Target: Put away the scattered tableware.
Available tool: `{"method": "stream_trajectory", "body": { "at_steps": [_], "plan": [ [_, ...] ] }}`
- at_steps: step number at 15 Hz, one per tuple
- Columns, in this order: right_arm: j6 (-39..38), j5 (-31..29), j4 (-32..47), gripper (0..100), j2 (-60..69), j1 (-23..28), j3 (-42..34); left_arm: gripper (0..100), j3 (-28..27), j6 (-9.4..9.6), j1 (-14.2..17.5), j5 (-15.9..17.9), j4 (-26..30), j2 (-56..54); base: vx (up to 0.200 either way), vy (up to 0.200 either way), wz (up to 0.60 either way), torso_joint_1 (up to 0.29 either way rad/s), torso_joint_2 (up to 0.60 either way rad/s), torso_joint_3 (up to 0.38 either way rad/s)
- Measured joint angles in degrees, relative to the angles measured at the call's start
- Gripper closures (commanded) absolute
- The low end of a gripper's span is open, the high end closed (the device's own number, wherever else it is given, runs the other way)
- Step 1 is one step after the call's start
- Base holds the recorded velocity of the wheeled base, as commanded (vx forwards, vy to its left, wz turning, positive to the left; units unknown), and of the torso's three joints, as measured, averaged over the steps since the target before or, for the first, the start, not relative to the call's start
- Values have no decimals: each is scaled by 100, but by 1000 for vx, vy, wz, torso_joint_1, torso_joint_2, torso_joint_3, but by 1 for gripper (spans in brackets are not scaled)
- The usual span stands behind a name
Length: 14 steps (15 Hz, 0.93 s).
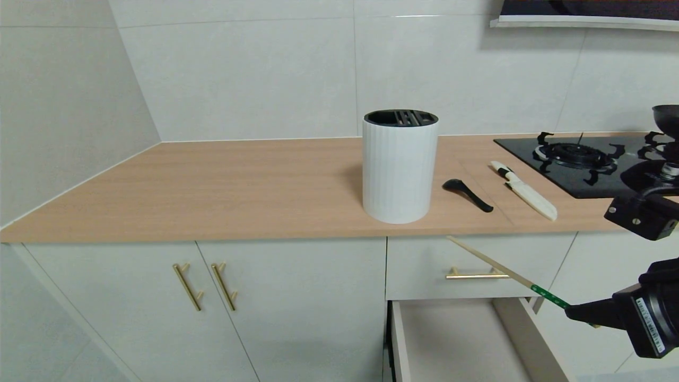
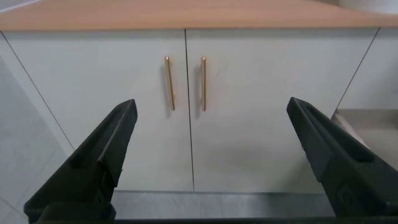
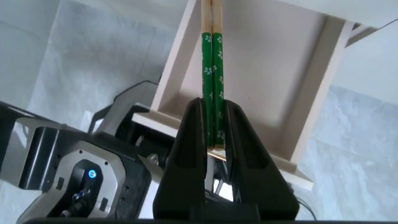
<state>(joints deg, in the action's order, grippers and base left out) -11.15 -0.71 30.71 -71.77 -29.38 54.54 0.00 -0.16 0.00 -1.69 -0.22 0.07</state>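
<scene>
Holding the chopsticks (image 3: 211, 56) at their green ends, my right gripper (image 3: 213, 111) is clamped on them by the open drawer (image 1: 512, 323). They look light, stiff and slick, so an end grip may let them pivot. My left gripper (image 2: 211, 106) hangs spread before the doors (image 2: 249, 112). Farther off, the spoon (image 1: 467, 193) and knife (image 1: 522, 191) lie beside the holder (image 1: 400, 170).

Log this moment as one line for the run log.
right gripper: shut on chopsticks, by open drawer | left gripper: open, facing cabinet doors | counter: spoon, knife, white holder
</scene>
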Motion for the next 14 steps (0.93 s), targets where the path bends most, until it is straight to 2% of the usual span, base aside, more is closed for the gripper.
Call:
{"method": "stream_trajectory", "body": {
  "at_steps": [9, 14],
  "plan": [
    [16, 17, -83, 100, -119, 4, -110, 0, 0, 0, 0, 2, -5, 0, 0, 0, 0, -173, 463, 283],
    [29, 22, -72, 100, -194, -5, -146, 0, 0, -2, 0, 0, 1, 0, 0, 0, 0, -118, 408, 294]
  ]
}}
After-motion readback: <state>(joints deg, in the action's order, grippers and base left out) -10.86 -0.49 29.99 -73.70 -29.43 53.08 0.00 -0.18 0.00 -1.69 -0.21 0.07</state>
